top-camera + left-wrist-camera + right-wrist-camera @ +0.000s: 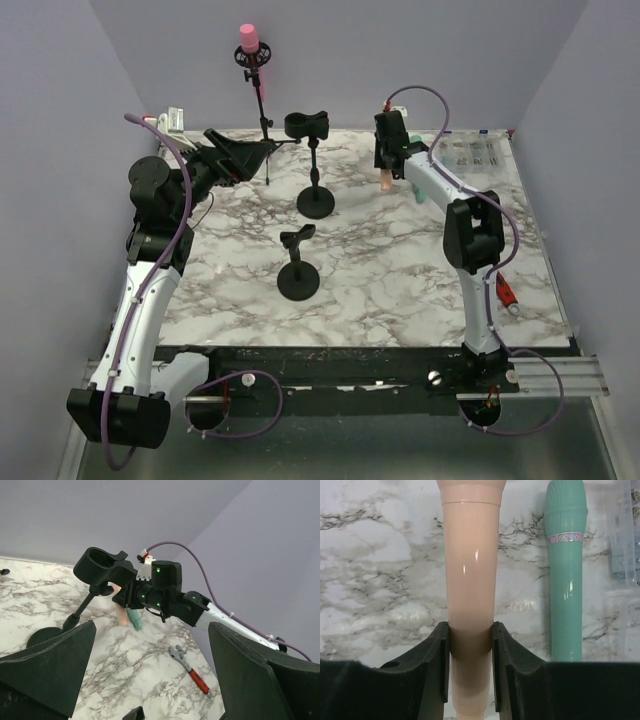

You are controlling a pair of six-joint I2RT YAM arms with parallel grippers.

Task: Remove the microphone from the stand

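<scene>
My right gripper (470, 645) is shut on a peach microphone (470, 555), holding it by its handle. In the top view the right gripper (385, 160) holds the peach microphone (384, 181) head up, close over the back right of the table. A teal microphone (565, 580) lies on the marble beside it. The nearby black stand (316, 200) has an empty clip (102, 565). A pink microphone (248, 40) sits on a tall tripod stand (264, 120) at the back. My left gripper (250, 152) is open and empty beside that tripod's pole.
A second short black stand (299, 280) stands mid-table with an empty clip. A red-handled wrench (506, 293) lies at the right edge and also shows in the left wrist view (192, 670). A clear plastic box (470, 152) sits at the back right. Purple walls close in the table.
</scene>
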